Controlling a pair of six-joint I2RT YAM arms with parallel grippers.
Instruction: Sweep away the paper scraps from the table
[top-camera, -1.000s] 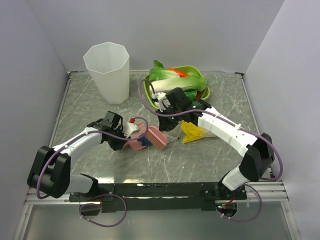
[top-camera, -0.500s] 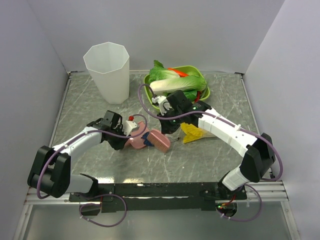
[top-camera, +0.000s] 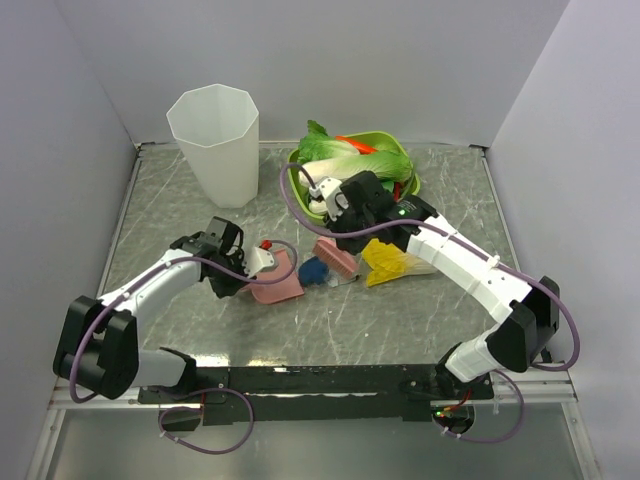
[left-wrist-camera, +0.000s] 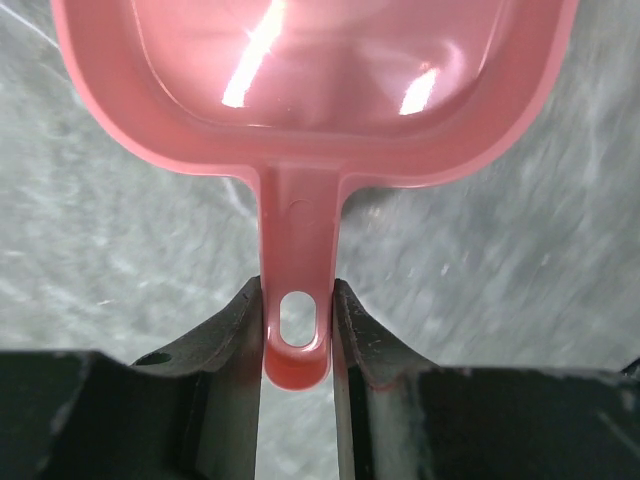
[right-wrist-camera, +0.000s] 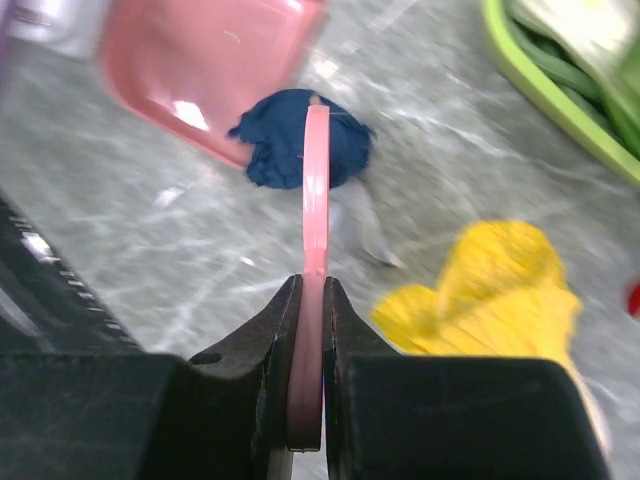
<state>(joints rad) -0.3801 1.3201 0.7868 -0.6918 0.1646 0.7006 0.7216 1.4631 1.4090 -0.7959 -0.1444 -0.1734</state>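
My left gripper (top-camera: 243, 270) is shut on the handle of a pink dustpan (top-camera: 277, 280), which lies flat on the table (top-camera: 180, 215). In the left wrist view the fingers (left-wrist-camera: 240, 320) clamp the handle and the pan (left-wrist-camera: 300, 80) looks empty. My right gripper (top-camera: 335, 235) is shut on a pink brush (top-camera: 337, 258), held just right of the pan. A dark blue paper scrap (top-camera: 315, 271) lies on the table between the pan mouth and the brush. The right wrist view shows it (right-wrist-camera: 280, 150) behind the brush handle (right-wrist-camera: 315, 190), with a white-grey scrap (right-wrist-camera: 355, 225) beside it.
A yellow leafy toy (top-camera: 385, 262) lies right of the brush. A green oval tray (top-camera: 405, 187) at the back holds a green toy vegetable and a red chilli (top-camera: 355, 145). A tall white bin (top-camera: 213, 143) stands at the back left.
The brush has moved right and back, away from the dustpan. The blue scrap now lies on the table outside the pan mouth. The dustpan has shifted slightly left.
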